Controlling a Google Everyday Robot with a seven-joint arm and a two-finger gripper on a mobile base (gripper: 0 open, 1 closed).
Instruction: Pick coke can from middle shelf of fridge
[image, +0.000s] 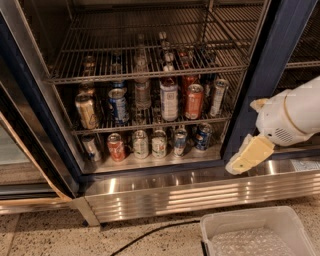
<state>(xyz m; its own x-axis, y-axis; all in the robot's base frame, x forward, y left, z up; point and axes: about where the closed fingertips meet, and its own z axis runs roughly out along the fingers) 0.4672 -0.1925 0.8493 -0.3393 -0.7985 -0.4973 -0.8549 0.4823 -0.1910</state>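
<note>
Fingers (248, 155): cannot tell | gripper (239, 164): lower right | door frame (260, 75) between gripper and coke can (194, 101) | a bottle and a tall can (169, 98) flank it

One fridge (274, 65), with two wire racks in its open bay: one upper rack (150, 74) and one middle shelf (150, 125). The middle shelf's front row counts six: one tan can (86, 111), one blue can (118, 105), one clear bottle (142, 93), one tall white bottle (169, 98), one coke can (194, 101) and one silver can (217, 97). More stand behind, too crowded to count. Six cans line the steel floor (150, 161), one of them a red can (116, 146). One gripper (248, 155) hangs at four o'clock from the coke can. One white bin (235, 222) sits at five o'clock of the view, and one black cable (150, 234) at six.
</note>
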